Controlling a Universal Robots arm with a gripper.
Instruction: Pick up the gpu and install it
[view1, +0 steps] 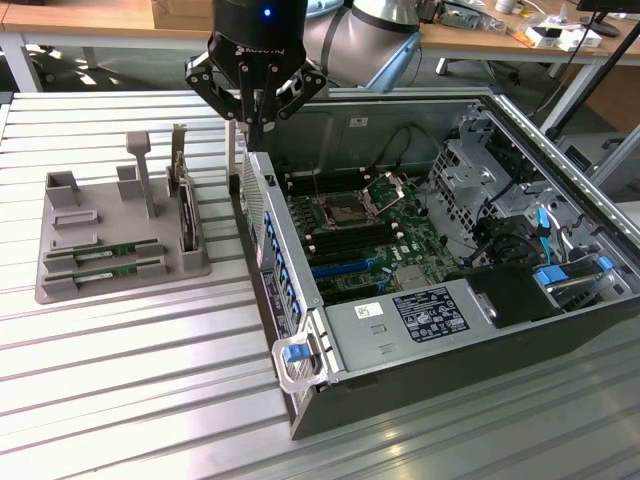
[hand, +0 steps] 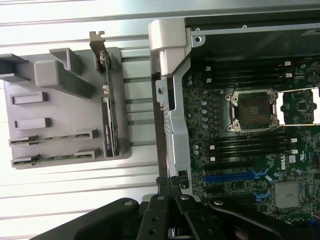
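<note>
— Ribbed metal table (view1: 130, 390) on my feed, wooden desks (view1: 90, 18) behind it. What is on it?

— I see a grey holder tray (view1: 125, 228) toward the table's edge at the exterior view's left. An open server chassis (view1: 430, 380) sits just beside it, its motherboard (view1: 350, 235) exposed.

— Where is the gpu?

— I take the gpu (view1: 110, 249) to be the dark expansion card standing upright in the tray. Two green memory sticks lie parallel to each other, on the tray's side nearer the exterior camera. None of these has been lifted.

— And your gripper?

— My gripper (view1: 255, 132) hangs above the chassis wall that faces the tray, near that wall's corner farthest from the exterior camera. Its fingers are pressed together with nothing between them.

— So how does the card lie from it?

— Off toward the exterior view's left, away from the chassis and out over the tray. The card (view1: 185, 215) stands upright at the tray's chassis end, between my gripper and the sticks. The gpu's long axis runs across the tray's length, roughly parallel to that chassis wall and crosswise to the sticks. Only its thin upper edge is on offer.
</note>
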